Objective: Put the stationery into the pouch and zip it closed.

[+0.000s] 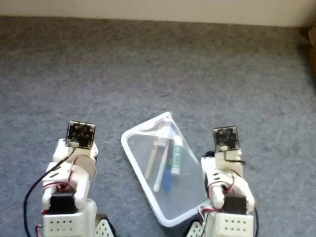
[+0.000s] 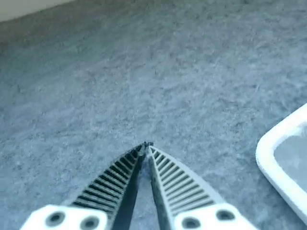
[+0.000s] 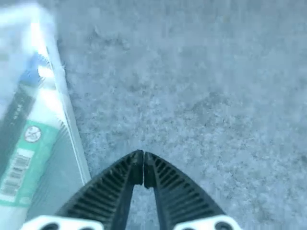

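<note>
Closest in, at 7 o'clock in the high view: the left arm (image 1: 69, 182). On it, the left claw (image 2: 145, 143), squeezed together at the tips, with nothing held. Hangs over the bare grey bench (image 2: 144, 72).

At 5 o'clock: the right arm (image 1: 227, 192). On it, the right claw (image 3: 143, 153), pressed together too, with nothing held. Sits just beside the white edge of the pouch (image 3: 72, 124).

Between the two arms, at 6 o'clock: the see-through pouch (image 1: 185, 200). Lies flat on the bench, turned a bit, with one corner toward 12 o'clock. Inside it, side by side: a tan stick (image 1: 153, 158), a white pen (image 1: 160, 173), a blue pen (image 1: 167, 180) and a green-and-white tube (image 1: 177, 157). Cannot tell if zipped or not.

Past the pouch, toward 12 o'clock: fuzzy grey bench. Then a pale strip (image 1: 148, 10) along the far edge.
</note>
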Motion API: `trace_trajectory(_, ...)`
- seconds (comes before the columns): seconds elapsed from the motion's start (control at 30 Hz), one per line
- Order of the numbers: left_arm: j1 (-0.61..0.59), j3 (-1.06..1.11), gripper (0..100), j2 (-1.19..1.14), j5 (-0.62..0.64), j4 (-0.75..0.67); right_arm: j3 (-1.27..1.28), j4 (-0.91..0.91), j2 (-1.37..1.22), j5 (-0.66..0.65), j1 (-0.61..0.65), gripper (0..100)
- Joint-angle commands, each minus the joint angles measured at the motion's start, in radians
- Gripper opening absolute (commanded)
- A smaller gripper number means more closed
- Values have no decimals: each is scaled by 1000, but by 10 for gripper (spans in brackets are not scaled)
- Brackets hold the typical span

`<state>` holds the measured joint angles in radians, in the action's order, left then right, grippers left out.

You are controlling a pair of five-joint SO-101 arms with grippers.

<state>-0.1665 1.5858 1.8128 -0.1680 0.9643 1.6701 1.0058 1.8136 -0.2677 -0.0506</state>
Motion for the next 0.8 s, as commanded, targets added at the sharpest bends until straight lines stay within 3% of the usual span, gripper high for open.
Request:
trace_trajectory(0.0,-18,56,7,10,-9,-25,153,-19,5,-14,-12,5)
trace_trajectory(0.3,-21,110,7,4,-9,-21,143,36,-10,-14,-13,5)
trace_trajectory(0.47,-21,110,7,7,-9,132,142,246,-1,-14,-13,5)
trace_trajectory(0.77,-21,110,7,7,-9,342,142,240,2,-14,-13,5)
